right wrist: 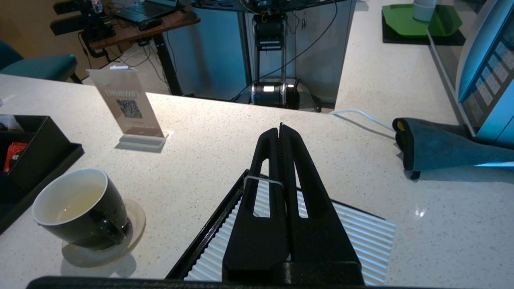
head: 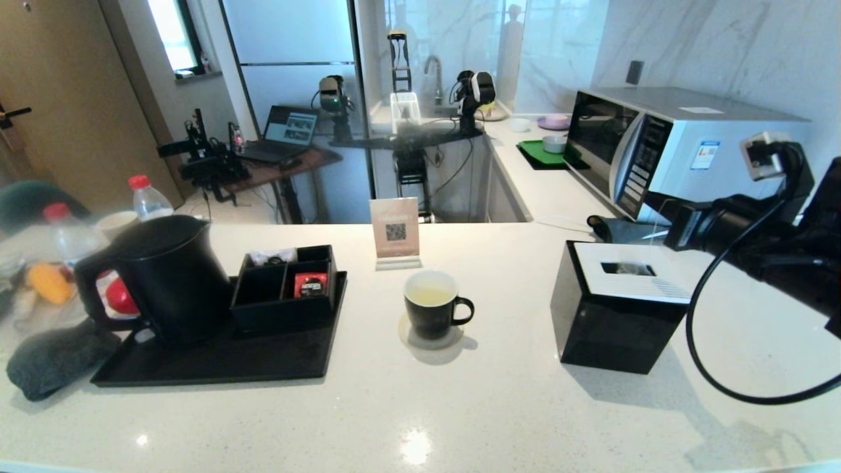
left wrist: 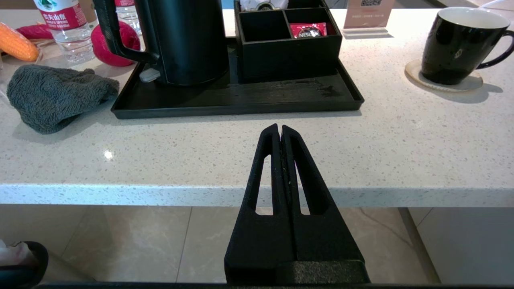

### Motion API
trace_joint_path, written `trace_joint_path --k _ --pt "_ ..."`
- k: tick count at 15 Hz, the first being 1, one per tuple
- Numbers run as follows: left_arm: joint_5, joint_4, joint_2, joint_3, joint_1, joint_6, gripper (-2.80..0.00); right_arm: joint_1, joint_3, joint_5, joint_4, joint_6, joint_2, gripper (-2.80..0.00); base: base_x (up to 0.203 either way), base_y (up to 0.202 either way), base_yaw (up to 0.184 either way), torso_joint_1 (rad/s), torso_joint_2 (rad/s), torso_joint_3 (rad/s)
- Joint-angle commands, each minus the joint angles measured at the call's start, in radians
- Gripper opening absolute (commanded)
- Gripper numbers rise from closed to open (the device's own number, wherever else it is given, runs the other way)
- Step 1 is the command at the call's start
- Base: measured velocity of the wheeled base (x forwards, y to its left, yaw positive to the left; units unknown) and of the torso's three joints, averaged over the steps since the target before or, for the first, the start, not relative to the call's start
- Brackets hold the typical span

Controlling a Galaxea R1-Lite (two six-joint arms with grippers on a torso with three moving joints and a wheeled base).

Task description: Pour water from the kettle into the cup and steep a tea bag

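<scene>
Hanging over the black tissue box (right wrist: 353, 237) at the right of the worktop (head: 499, 420), my right pincer (right wrist: 280, 130) is clenched with a thin white strand between its fingers. My left pincer (left wrist: 280, 130) is also clenched, but empty, held off the near edge of the worktop, in front of the black tray (left wrist: 241, 100). The kettle (head: 167, 279) stands upright on the left part of that tray, just beside the black compartment box (head: 286, 286), which holds a red packet (head: 310, 284). The cup (head: 433, 305) sits on a pale coaster (head: 420, 341) mid-worktop, between tray and tissue box, handle to the right, pale liquid inside. I cannot make out the tea bag anywhere
</scene>
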Motion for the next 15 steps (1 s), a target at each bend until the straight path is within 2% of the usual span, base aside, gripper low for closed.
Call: trace_joint_path --k 1,15 --pt "0.0 0.0 0.0 0.0 0.0 0.0 -2.8 0.012 0.011 0.003 -0.004 0.001 0.009 -2.8 0.0 0.0 0.0 0.0 0.0 0.0" --pt "0.0 0.0 0.0 0.0 0.0 0.0 -2.8 0.026 0.046 0.004 -0.004 0.003 0.035 -2.8 0.0 0.0 0.0 0.0 0.0 0.0"
